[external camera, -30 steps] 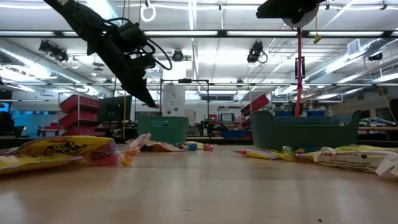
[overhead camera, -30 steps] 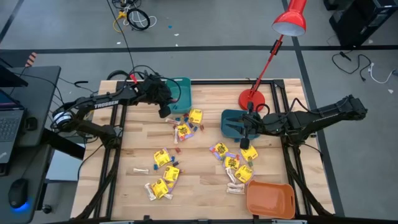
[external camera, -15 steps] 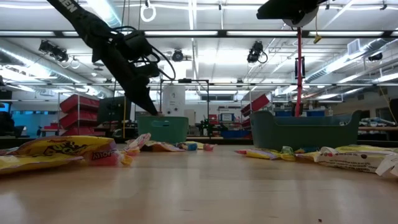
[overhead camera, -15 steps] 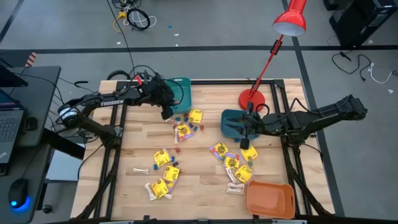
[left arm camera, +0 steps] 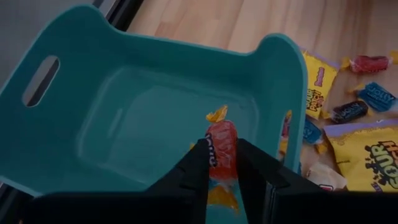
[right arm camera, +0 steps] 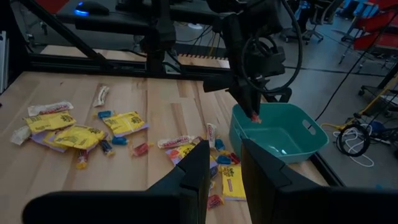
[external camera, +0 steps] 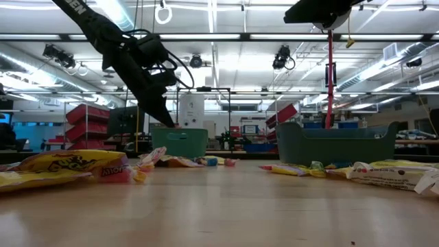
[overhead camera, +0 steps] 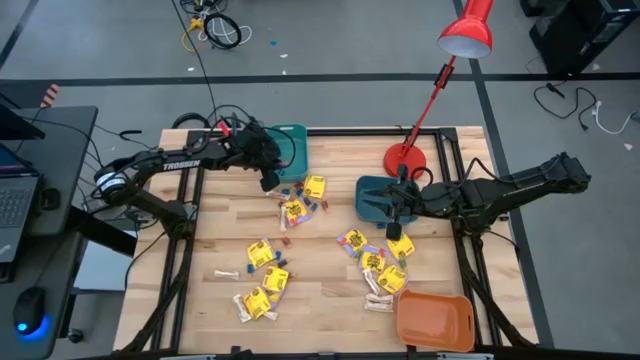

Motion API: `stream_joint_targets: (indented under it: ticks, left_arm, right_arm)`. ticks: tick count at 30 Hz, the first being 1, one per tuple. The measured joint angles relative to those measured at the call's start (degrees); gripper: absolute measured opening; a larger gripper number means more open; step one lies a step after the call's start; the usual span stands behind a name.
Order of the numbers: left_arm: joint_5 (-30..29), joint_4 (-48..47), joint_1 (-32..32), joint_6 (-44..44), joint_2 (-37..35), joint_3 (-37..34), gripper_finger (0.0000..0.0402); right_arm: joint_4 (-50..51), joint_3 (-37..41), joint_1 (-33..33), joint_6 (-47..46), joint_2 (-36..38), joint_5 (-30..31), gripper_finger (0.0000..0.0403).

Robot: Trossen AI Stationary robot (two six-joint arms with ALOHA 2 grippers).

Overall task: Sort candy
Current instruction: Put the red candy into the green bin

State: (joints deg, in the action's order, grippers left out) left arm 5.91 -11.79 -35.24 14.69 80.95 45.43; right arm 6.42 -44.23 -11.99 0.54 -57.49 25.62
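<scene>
So we're mid-drop-off here: the left claw (left arm camera: 222,163) is hanging over the teal bin (left arm camera: 93,118) at the far left part of the worktop (overhead camera: 320,290), and it's got a small red wrapped candy (left arm camera: 221,144) pinched between its fingers, narrow gap, wrapper ends poking out above and below. In the left wrist view the sweet sits right over the bin's open inside, which looks bare as far as I can see, so I'd call this the release step for one red piece. Next move, I reckon, is just to let the fingers spread so it falls in, and it wants to be clear of the near wall so it doesn't bounce back out onto the wood. The right claw (right arm camera: 222,163) is parked over by the darker teal bin (overhead camera: 376,198) near the red lamp base (overhead camera: 405,158); its fingers are a little way apart with nothing between them that I can see, so it's waiting. Plenty left to do: yellow packets (overhead camera: 261,253) and little blue, red and pale stick pieces are scattered across the middle and near side of the worktop, a few just beside the left bin, and the orange bin (overhead camera: 434,320) at the near right corner looks untouched.
</scene>
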Motion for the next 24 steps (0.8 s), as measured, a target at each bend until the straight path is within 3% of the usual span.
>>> stream_joint_targets:
  ticks: [24]
  left_arm:
    - [-0.30, -0.15, 0.00, -1.26, 0.00, 0.00, 0.0095]
  right_arm:
    - [-0.04, 0.00, 0.01, -0.02, 0.00, -0.04, 0.0077]
